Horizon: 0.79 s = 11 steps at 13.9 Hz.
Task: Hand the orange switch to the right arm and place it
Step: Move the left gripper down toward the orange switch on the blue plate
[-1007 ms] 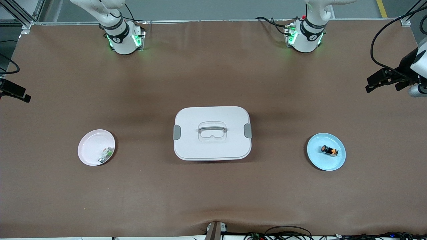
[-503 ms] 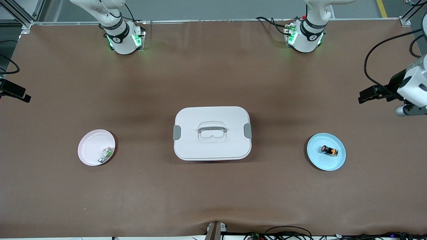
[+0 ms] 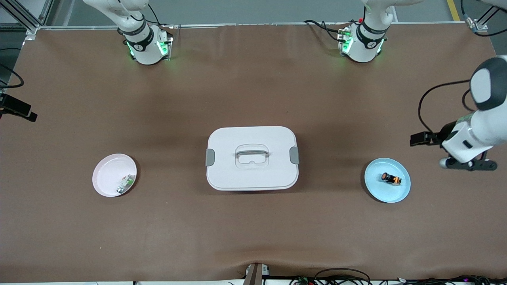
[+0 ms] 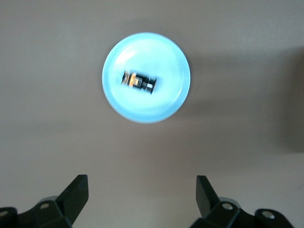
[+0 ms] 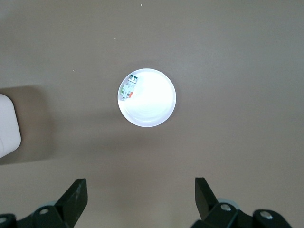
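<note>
Nothing done yet: switch (image 3: 391, 179) lies on blue plate (image 3: 376, 189). Left gripper (image 4: 141, 199) above, jaws wide, empty; right gripper (image 5: 140, 199) waits, wide.

The left gripper (image 4: 140, 199) hangs in the air at the left arm's end of the worktop, jaws spread wide and holding nothing. The right gripper (image 5: 140, 199) hangs high at the right arm's end, jaws likewise wide apart and bare.
</note>
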Available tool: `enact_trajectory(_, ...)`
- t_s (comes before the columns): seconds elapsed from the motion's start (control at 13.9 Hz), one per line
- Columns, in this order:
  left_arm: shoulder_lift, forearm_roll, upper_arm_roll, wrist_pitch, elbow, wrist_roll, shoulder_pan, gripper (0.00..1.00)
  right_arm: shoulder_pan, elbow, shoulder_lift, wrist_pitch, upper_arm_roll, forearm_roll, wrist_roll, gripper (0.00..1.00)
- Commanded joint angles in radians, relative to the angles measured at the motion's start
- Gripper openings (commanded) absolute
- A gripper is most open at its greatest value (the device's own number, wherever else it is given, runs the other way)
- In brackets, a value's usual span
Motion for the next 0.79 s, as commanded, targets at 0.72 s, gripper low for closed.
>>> enact_trajectory(0.72,0.274,-0.006,-0.009,0.282,0.018,0.296,0.083,1.0,0.004,-0.001,-0.003,-0.002,0.007,0.003,0.016,1.0)
